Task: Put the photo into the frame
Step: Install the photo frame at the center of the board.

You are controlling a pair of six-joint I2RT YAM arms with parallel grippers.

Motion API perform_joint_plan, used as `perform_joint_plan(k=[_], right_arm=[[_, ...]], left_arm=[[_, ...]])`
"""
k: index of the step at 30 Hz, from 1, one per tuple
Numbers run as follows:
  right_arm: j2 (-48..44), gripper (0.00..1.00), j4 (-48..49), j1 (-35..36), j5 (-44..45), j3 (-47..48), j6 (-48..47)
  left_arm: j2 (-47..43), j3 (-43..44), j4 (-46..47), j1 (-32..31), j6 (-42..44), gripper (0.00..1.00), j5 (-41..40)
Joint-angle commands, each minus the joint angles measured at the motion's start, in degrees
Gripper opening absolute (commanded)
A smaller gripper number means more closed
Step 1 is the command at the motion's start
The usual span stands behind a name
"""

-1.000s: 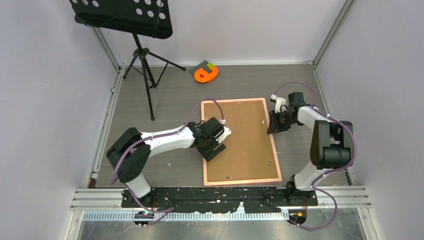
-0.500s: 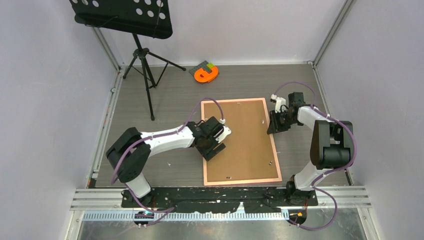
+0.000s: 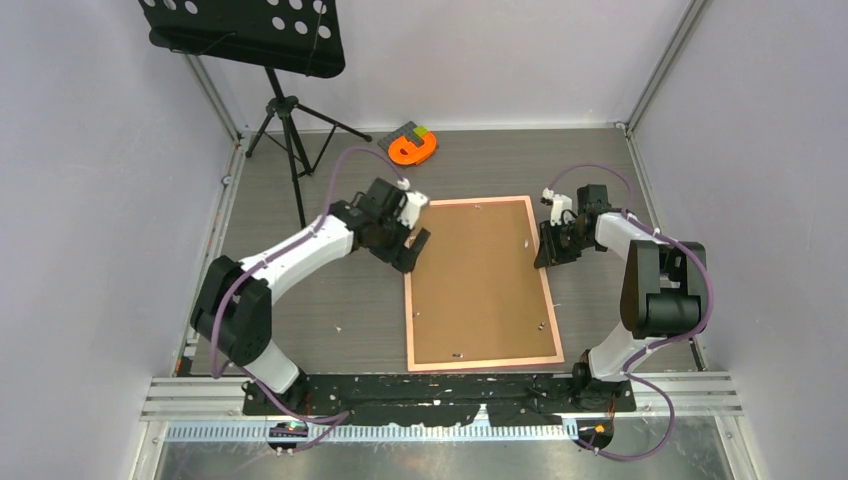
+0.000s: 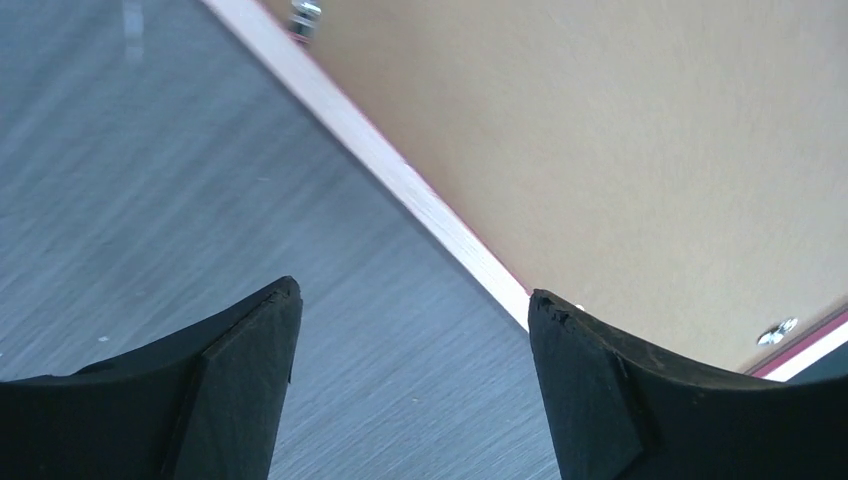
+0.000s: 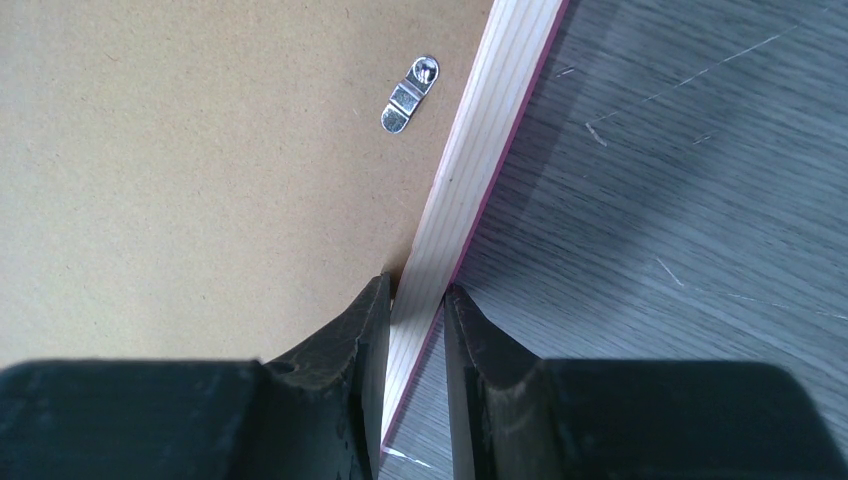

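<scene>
The frame (image 3: 408, 310) lies flat on the table with the plain brown backing board (image 3: 480, 280) filling it. The photo is hidden. My left gripper (image 3: 408, 243) is open and empty, just outside the frame's left rail near its far corner. In the left wrist view the gripper (image 4: 415, 310) is over bare table, and the right fingertip (image 4: 575, 350) is at the rail (image 4: 400, 170). My right gripper (image 3: 546, 255) is shut on the frame's right rail. In the right wrist view the gripper (image 5: 417, 300) pinches the rail (image 5: 480, 170).
A black music stand (image 3: 290, 120) stands at the far left. A small orange tape-like object (image 3: 412, 148) lies by the back wall. Metal turn clips (image 5: 410, 95) sit on the backing board (image 5: 200, 150) near the rail. Walls close both sides.
My left gripper has moved from over the board's left middle to the far left, off the frame beside its upper left rail. The right gripper has not moved.
</scene>
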Motion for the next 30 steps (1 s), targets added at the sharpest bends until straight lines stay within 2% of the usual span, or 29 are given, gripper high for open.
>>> perform_joint_plan(k=[1,5,17,30], right_arm=[[-1.56,0.06,0.53,-0.03,-2.01,0.34,-0.18],[-2.27,0.06,0.32,-0.03,-2.32,0.58,0.84],[-4.54,0.06,-2.19,0.62,-2.38,2.29,2.12],[-4.62,0.06,-2.74,1.90,-1.80,2.04,3.70]], left_arm=[[-0.16,5.91,-3.66,6.33,-4.14,0.81,4.91],[2.93,8.66,-6.03,8.88,-6.52,0.74,7.72],[12.54,8.34,-6.44,9.06,-11.84,0.65,12.16],[16.60,6.08,-4.11,8.34,-15.42,0.61,16.60]])
